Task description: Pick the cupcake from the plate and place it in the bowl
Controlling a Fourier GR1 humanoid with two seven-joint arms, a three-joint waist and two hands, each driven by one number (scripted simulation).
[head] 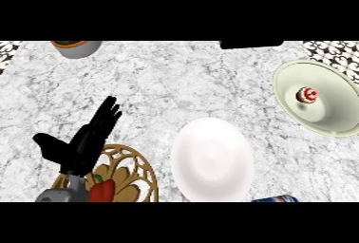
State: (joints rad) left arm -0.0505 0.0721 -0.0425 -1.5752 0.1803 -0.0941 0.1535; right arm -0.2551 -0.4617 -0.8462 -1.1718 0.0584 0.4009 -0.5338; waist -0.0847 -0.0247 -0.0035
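Observation:
A small cupcake (pixel 307 94) with white frosting and a red top sits on the pale green plate (pixel 329 71) at the right edge of the counter. Nothing lies in the white bowl (pixel 212 159) in the lower middle. My left hand (pixel 88 137) is at the lower left, open with fingers straight and pointing up, thumb spread to the left, holding nothing. It stands far from both the plate and the bowl. My right hand does not show.
A woven basket (pixel 136 166) with a red pepper (pixel 102 191) lies under my left forearm. A grey pot (pixel 77 47) stands at the top left, a dark object (pixel 251 44) at the top edge, a blue can (pixel 276 199) at the bottom.

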